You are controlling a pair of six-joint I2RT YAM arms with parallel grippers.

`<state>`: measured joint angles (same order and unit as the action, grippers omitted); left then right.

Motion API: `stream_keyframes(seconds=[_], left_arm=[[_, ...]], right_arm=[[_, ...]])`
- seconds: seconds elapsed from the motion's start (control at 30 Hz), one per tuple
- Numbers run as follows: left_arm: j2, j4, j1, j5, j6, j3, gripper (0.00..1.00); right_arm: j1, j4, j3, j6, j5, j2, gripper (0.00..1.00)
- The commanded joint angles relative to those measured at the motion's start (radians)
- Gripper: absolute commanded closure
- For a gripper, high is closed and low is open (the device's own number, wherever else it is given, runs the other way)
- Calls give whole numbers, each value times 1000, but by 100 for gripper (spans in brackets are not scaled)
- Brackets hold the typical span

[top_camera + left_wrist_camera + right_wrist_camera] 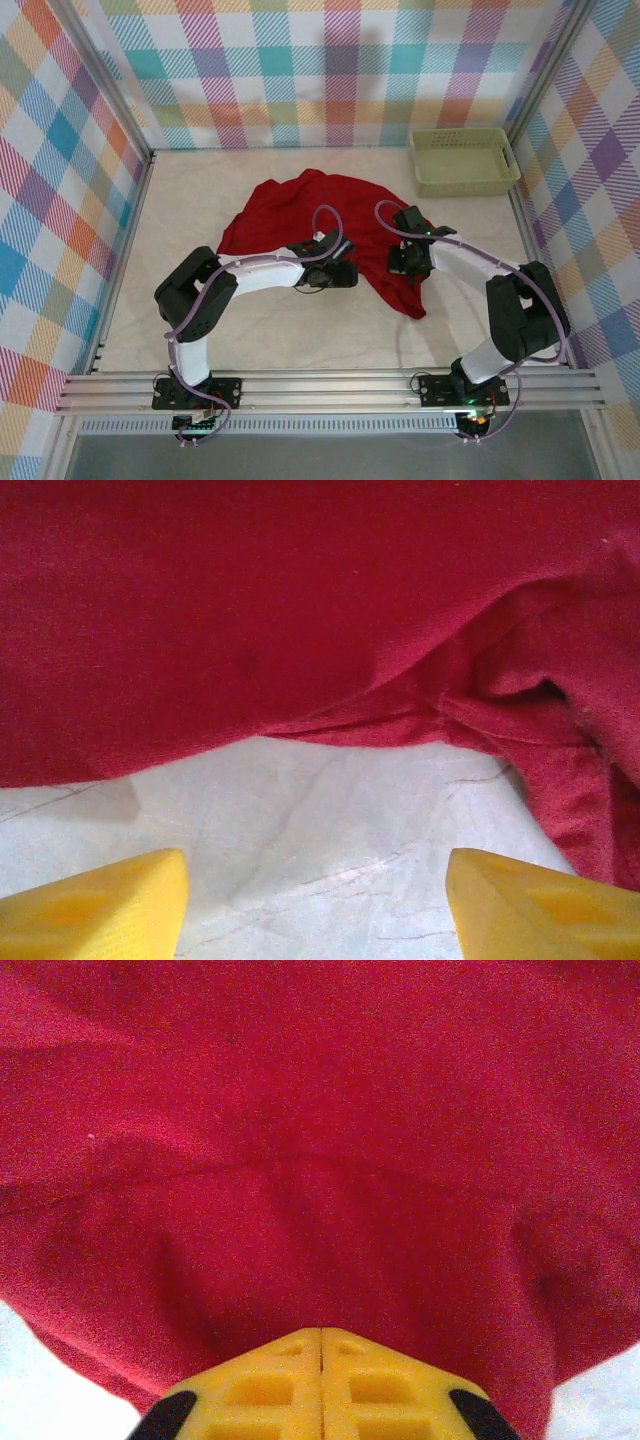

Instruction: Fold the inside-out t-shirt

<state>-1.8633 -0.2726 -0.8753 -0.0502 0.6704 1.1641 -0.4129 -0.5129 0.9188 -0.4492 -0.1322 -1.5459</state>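
This is looking like a robotics lab's test cell rather than a home. Bare aluminium framing (pixel 105 80) is edging walls (pixel 330 70) covered in pastel plaid, and these are boxing in a pale marbled table (pixel 180 200). A left arm (pixel 260 272) and a right arm (pixel 465 262) are sitting bolted to a slotted metal rail (pixel 330 385) along the table's near edge, with purple cables (pixel 325 215) looping off them. A pale green basket (pixel 465 180) is sitting at the far right corner.

Bright even light, soft shadows, slight blur
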Motion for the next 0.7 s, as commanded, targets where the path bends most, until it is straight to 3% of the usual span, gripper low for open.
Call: stream_keyframes(seconds=[0.0, 0.17, 0.23, 0.4, 0.67], left_arm=[[-15, 27, -23, 30, 7, 52, 31], [-46, 21, -51, 25, 13, 96, 31], [-37, 14, -50, -9, 43, 87, 31], [-1, 91, -44, -33, 98, 5, 30], [20, 158, -31, -11, 135, -48, 30]], right_arm=[[7, 2, 41, 13, -52, 4, 100], [28, -8, 46, 50, 5, 58, 97], [19, 28, -1, 63, 99, 104, 72], [-29, -8, -46, 38, 137, 133, 47], [-32, -29, -52, -20, 108, 43, 41]])
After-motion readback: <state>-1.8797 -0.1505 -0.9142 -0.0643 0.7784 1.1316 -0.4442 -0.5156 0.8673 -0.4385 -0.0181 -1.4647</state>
